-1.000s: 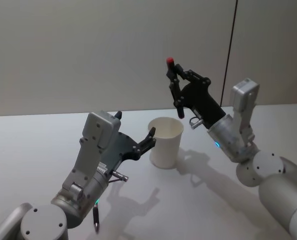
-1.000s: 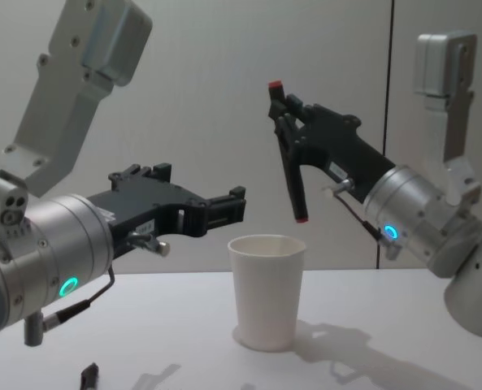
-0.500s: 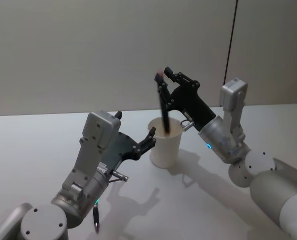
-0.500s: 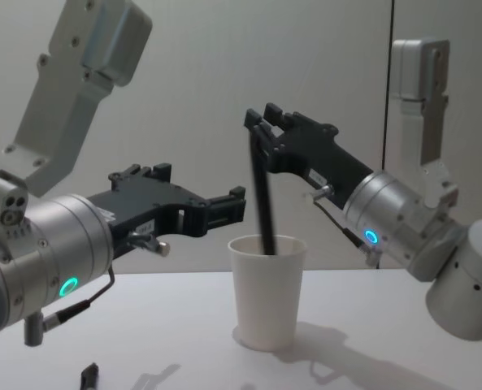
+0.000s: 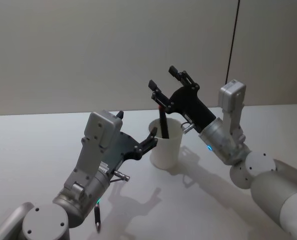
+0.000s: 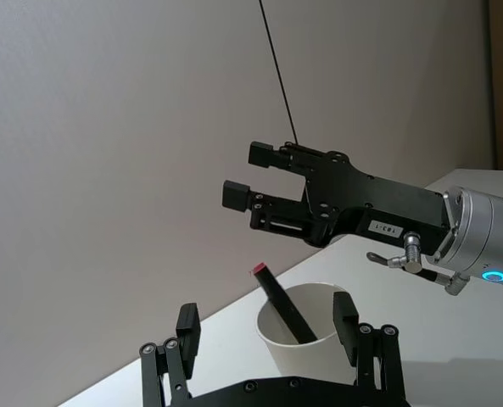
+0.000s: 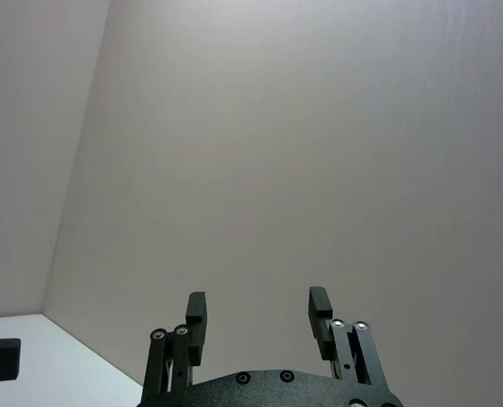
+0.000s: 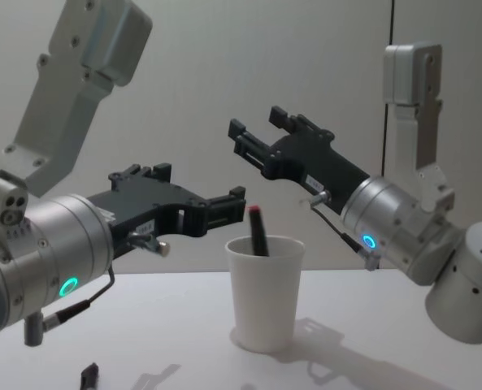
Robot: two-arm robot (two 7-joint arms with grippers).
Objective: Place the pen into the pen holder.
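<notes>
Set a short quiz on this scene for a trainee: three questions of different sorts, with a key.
1. True or false: the left gripper, open beside the paper cup, holds the pen.
2. Multiple choice: the right gripper is A) shut on the pen, B) open above the cup, C) shut on the cup's rim.
3. Fill in: the pen leans inside the cup with its ___ tip upward.
Key: 1 false; 2 B; 3 red.
</notes>
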